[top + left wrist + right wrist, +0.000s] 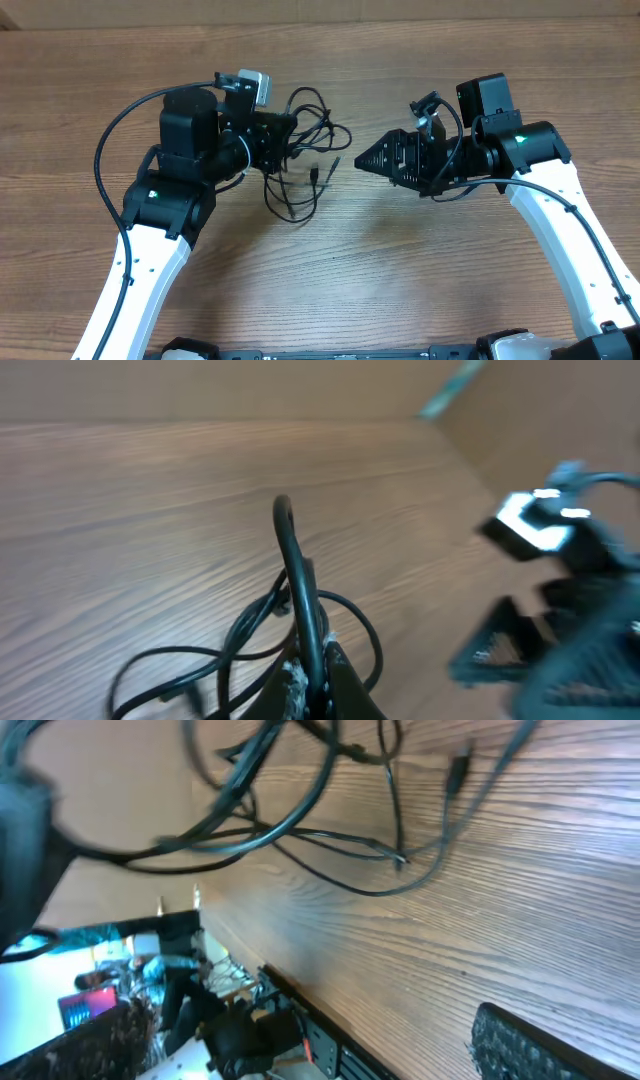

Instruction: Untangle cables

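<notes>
The cables (305, 150) hang as a loose black tangle above the wooden table between my two arms, with small plug ends (314, 173) on the near side. My left gripper (290, 135) is shut on one cable at the tangle's left edge. In the left wrist view that cable (290, 560) rises in a loop out of the closed fingers (345, 688). My right gripper (360, 163) points left, just right of the tangle and apart from it. Its jaws are open and empty; the right wrist view shows both fingers, with the cables (300, 830) ahead of them.
A cardboard wall (320, 10) runs along the back of the table. My right arm (560, 610) shows blurred in the left wrist view. The table's front edge and the arm mount (300, 1030) appear in the right wrist view.
</notes>
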